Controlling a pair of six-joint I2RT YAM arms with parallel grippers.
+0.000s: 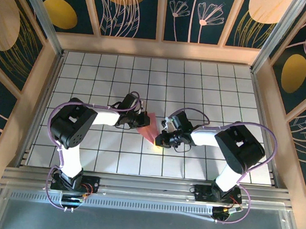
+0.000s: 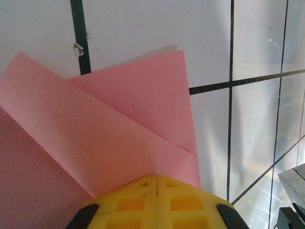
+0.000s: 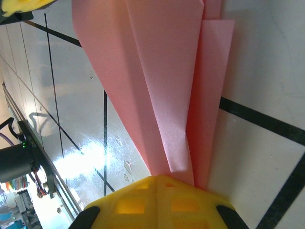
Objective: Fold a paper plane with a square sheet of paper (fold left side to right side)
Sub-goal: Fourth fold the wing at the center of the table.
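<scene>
Right gripper (image 3: 157, 177) clenching pointed tip of paper plane (image 3: 162, 71); left gripper (image 2: 156, 179) pinching its wide end, both meeting over table (image 1: 199, 86) centre. Best handling, likely: tensioning gently, aligning layers, avoiding tearing.

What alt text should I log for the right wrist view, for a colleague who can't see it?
A folded pink paper plane tapers from the top of the frame down to the right gripper, whose shut yellow fingers cover its narrow end. It lies on a white table with black grid lines.
</scene>
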